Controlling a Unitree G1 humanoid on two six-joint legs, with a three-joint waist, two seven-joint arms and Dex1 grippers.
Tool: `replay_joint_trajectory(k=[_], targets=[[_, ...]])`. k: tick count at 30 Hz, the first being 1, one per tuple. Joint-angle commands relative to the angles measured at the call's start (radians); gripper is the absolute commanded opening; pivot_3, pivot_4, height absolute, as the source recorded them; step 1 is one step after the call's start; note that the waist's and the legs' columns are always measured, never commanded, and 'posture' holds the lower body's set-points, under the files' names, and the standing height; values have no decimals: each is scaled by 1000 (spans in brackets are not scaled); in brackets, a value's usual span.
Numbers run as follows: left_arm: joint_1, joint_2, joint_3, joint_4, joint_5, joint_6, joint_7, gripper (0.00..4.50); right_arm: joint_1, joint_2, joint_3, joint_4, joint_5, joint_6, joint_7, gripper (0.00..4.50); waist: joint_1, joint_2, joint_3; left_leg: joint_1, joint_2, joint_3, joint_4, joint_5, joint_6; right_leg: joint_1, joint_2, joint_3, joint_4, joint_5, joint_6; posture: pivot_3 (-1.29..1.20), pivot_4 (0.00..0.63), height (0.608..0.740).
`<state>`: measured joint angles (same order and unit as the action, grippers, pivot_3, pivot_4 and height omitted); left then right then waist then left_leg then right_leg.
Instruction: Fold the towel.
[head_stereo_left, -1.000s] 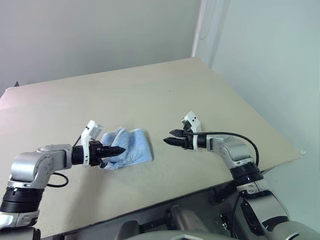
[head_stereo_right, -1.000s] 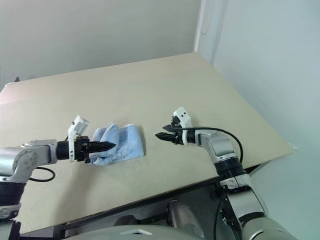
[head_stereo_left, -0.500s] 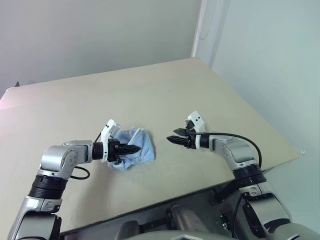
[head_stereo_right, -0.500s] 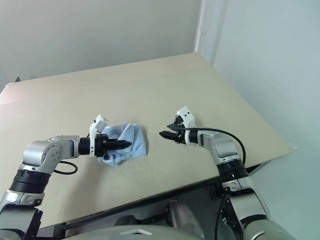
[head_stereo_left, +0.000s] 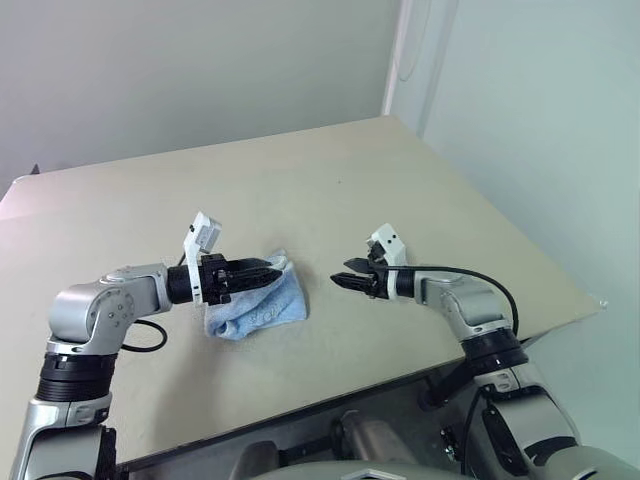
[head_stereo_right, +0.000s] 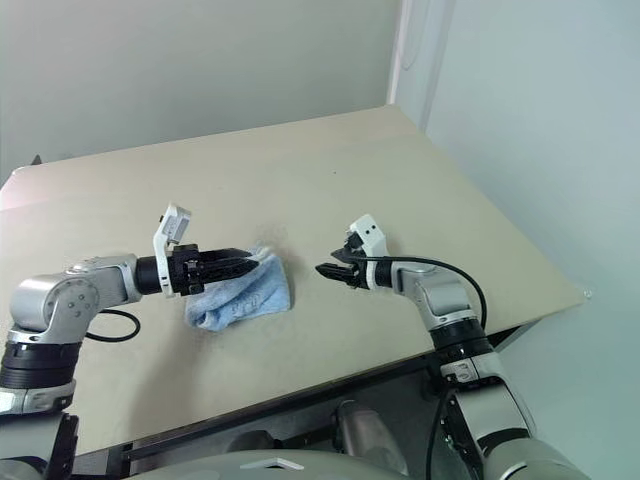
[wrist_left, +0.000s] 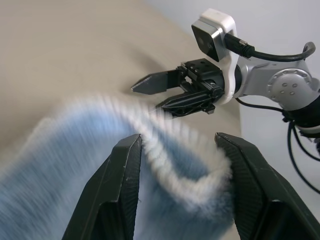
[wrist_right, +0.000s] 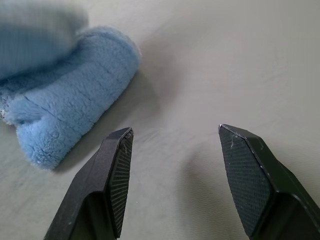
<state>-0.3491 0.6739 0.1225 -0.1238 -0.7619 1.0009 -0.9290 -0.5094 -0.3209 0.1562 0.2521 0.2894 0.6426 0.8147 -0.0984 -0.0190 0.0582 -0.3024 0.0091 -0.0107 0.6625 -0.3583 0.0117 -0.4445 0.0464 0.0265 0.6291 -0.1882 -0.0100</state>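
The light blue towel (head_stereo_left: 258, 305) lies bunched and folded over on the beige table (head_stereo_left: 300, 180), near the front middle. My left gripper (head_stereo_left: 280, 268) hovers just above the towel's far right corner, pointing right, its fingers apart. In the left wrist view the towel's white-edged fold (wrist_left: 165, 200) runs between and below the open fingers (wrist_left: 125, 165), blurred. My right gripper (head_stereo_left: 338, 275) stands open a short way to the right of the towel, pointing left at it, above bare table. The right wrist view shows the towel's rolled end (wrist_right: 65, 110) ahead of the open fingers (wrist_right: 117, 165).
The table's front edge (head_stereo_left: 330, 395) runs just under both arms, and its right edge (head_stereo_left: 520, 240) slants away beside a pale wall. A black cable (head_stereo_left: 455, 268) loops along the right forearm.
The left gripper has carried the towel's edge to the right over the rest, lifted, and opened. The towel now lies more compact. The right gripper has stayed put.
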Motion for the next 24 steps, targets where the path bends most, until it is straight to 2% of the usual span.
replay_joint_trajectory(k=[1,5,6,8,11,17,24], targets=[[10,44,31,-22,58,-96,3,2454,-49,23,-48,-16,67,54,22,2870,0,0,0,0,0,0,0,0,0,0,0,0,0,0,0,0,0,740],[29,55,11,14,161,-233,23,2454,-72,39,-118,-29,182,173,55,2870,3,0,0,0,0,-1,0,0,0,0,1,0,0,0,0,0,0,740],[40,51,6,15,174,-251,25,2493,-70,43,-126,-36,201,192,57,3025,4,0,0,0,0,-1,0,0,0,0,1,0,0,0,0,0,0,740],[68,44,-15,-3,203,-282,26,2507,-56,44,-119,-64,224,223,69,3436,3,0,0,0,0,-1,0,0,0,0,0,0,0,0,0,0,0,740],[118,29,-80,-55,286,-399,29,2507,-35,43,-85,-94,218,239,64,4470,3,0,0,-1,0,0,0,0,0,0,0,1,-1,0,0,0,0,740],[156,-77,-215,-57,423,-595,67,2507,-42,75,-63,-69,174,220,-15,4470,5,0,0,-1,-1,0,1,0,0,0,-2,2,0,0,0,0,0,740],[158,-115,-335,228,648,-852,123,2507,-61,51,-91,-84,218,256,17,4470,4,0,0,0,0,0,1,0,0,1,1,2,0,0,0,0,0,740]])
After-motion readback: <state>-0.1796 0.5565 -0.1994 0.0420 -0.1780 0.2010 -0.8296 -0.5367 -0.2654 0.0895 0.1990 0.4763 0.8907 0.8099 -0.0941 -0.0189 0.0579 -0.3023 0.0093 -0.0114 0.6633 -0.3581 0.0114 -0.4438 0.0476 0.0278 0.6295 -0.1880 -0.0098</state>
